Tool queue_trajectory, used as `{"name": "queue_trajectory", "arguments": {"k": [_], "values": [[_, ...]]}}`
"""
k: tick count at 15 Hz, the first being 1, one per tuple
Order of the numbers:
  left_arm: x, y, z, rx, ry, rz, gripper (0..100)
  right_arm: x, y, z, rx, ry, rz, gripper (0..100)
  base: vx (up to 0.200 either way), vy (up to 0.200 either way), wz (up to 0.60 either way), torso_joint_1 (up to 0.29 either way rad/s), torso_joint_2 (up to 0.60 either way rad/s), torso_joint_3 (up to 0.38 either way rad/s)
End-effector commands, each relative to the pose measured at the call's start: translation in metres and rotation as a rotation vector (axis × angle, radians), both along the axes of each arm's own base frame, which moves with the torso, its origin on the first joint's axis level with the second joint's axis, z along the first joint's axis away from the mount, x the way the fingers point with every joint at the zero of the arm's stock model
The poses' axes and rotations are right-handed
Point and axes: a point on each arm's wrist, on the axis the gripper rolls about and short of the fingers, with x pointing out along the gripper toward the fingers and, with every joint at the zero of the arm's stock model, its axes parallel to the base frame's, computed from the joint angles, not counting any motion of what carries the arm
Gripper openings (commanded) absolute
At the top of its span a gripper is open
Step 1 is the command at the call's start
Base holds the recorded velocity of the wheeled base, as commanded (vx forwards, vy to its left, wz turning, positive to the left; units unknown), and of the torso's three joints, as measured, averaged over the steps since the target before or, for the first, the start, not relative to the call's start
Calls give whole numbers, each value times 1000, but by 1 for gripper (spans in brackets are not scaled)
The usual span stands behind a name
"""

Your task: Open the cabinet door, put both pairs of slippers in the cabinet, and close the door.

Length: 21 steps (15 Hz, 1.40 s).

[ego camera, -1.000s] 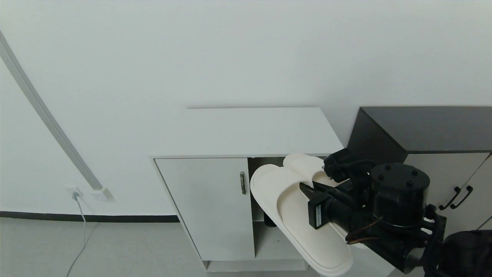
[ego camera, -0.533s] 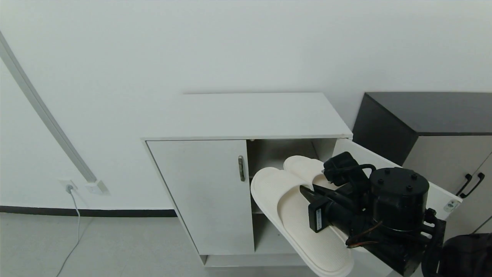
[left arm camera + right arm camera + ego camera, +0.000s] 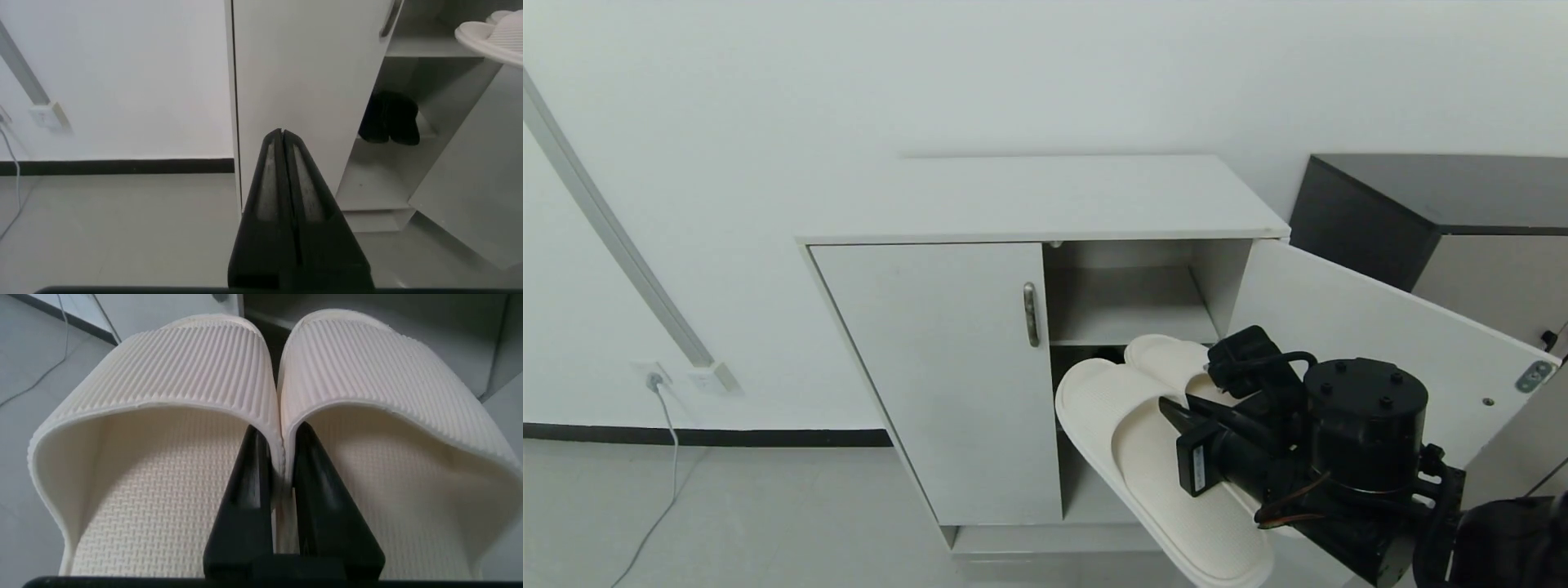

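Right gripper (image 3: 279,449) was clamped on the adjoining inner edges of the cream slippers (image 3: 1131,441), one finger under each strap. The pair projected forward from the fingers, toes toward the white cabinet (image 3: 1054,196), just in front of its uncovered right half. The right door (image 3: 1364,327) stood swung open beside the arm; the left door (image 3: 931,367) was closed. A dark pair (image 3: 391,118) of footwear lay on a lower shelf inside. Left gripper (image 3: 282,139) was pressed closed on nothing, low before the left door.
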Motion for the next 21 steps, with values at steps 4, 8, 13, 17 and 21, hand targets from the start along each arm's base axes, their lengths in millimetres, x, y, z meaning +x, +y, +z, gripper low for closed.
{"name": "queue_trajectory", "arguments": {"k": [4,8,13,17,21], "values": [[0,0,0,-1,0,1,0,1,1,-3,-3,6,0,0,0,0,0,-160,482,321],[0,0,0,1,0,1,0,2,1,-3,-2,5,-1,0,0,0,0,-120,466,337],[0,0,0,-1,0,1,0,3,2,-6,-3,14,-1,0,0,0,0,-71,444,364],[0,0,0,-1,1,1,0,5,4,-10,-6,11,-2,0,0,0,0,-18,310,293],[0,0,0,-1,0,1,0,6,6,-11,4,-4,-4,0,0,0,0,-1,19,15]]}}
